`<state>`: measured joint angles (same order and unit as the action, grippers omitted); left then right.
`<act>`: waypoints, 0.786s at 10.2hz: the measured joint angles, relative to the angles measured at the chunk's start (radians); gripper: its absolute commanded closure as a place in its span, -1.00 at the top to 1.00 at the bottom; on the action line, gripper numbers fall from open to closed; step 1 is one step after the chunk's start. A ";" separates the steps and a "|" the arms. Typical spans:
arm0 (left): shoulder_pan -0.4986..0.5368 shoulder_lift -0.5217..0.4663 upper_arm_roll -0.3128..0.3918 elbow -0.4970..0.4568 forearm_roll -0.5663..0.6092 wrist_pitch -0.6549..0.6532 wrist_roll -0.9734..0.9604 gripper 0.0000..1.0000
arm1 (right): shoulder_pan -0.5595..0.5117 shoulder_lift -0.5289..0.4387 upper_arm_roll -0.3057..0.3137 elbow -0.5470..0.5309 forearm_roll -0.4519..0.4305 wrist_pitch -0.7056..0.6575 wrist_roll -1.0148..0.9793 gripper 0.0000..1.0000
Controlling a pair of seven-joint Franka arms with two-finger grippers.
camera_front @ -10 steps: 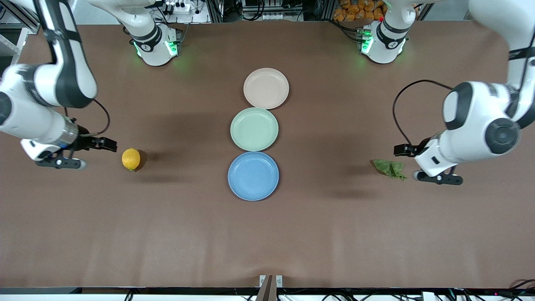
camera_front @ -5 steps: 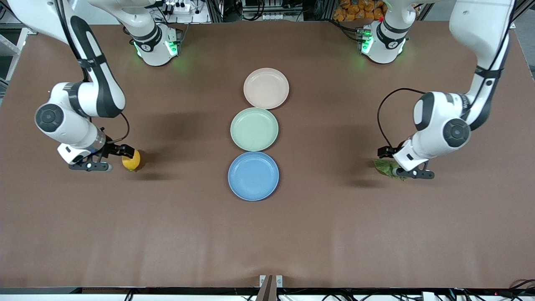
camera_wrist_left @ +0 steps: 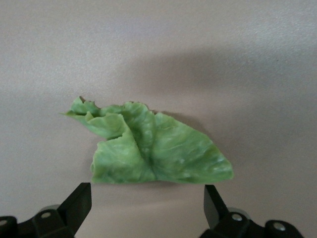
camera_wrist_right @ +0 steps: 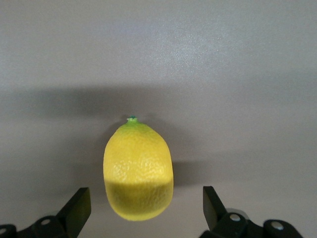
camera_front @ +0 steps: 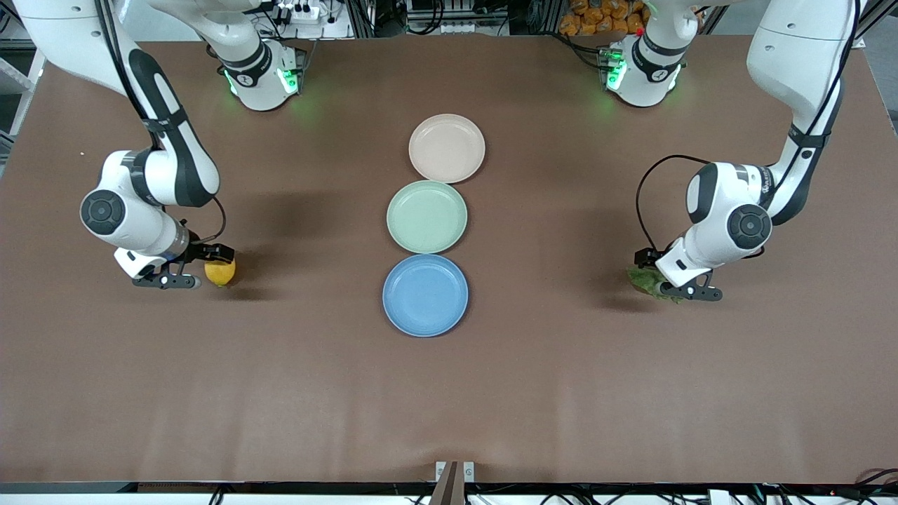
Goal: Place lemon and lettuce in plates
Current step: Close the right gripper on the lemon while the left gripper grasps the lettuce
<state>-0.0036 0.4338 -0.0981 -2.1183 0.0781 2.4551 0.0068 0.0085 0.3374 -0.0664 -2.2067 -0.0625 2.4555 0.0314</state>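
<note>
The yellow lemon [camera_front: 222,273] lies on the table toward the right arm's end. My right gripper [camera_front: 208,268] is open and low at it. In the right wrist view the lemon [camera_wrist_right: 138,168] reaches partly in between the open fingers of the right gripper [camera_wrist_right: 146,209], untouched. The green lettuce [camera_front: 647,280] lies toward the left arm's end. My left gripper [camera_front: 670,275] is open over it. In the left wrist view the lettuce [camera_wrist_left: 148,153] lies just ahead of the left gripper [camera_wrist_left: 147,204]. The blue plate [camera_front: 425,295] and the beige-pink plate [camera_front: 447,148] are empty.
A pale green plate [camera_front: 426,216] sits between the blue and beige-pink plates in a row at the table's middle. The brown table top [camera_front: 449,393] stretches wide nearer to the camera.
Both arms have swung in and come down: the right gripper has reached the lemon and the left gripper has reached the lettuce. Lemon, lettuce and plates have not moved.
</note>
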 measured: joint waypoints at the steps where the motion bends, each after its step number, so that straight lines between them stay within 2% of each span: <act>1: -0.014 0.013 0.008 0.003 0.000 0.028 0.000 1.00 | -0.004 0.016 0.000 0.000 0.000 0.027 0.000 1.00; 2: -0.025 0.031 0.015 0.006 0.000 0.057 0.000 0.98 | -0.007 0.026 0.000 0.000 0.000 0.039 0.000 1.00; 3: -0.030 0.047 0.017 0.012 0.000 0.071 0.000 0.76 | -0.009 0.034 0.000 -0.001 0.000 0.041 0.000 1.00; 4: -0.031 0.057 0.018 0.019 0.004 0.074 0.000 0.26 | -0.010 0.041 0.000 -0.001 0.000 0.041 0.000 1.00; 5: -0.031 0.059 0.020 0.023 0.025 0.074 0.001 -0.37 | -0.010 0.046 0.000 -0.001 0.000 0.041 0.000 0.76; 6: -0.031 0.059 0.022 0.025 0.056 0.074 0.001 -0.96 | -0.010 0.048 0.000 -0.001 0.000 0.041 0.000 0.26; 8: -0.031 0.059 0.029 0.026 0.110 0.074 0.001 -1.00 | -0.011 0.052 0.000 -0.001 0.000 0.042 0.000 -0.42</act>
<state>-0.0350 0.4930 -0.0694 -2.0928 0.1883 2.5295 0.0077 -0.0020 0.3891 -0.0662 -2.2079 -0.0624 2.4972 0.0315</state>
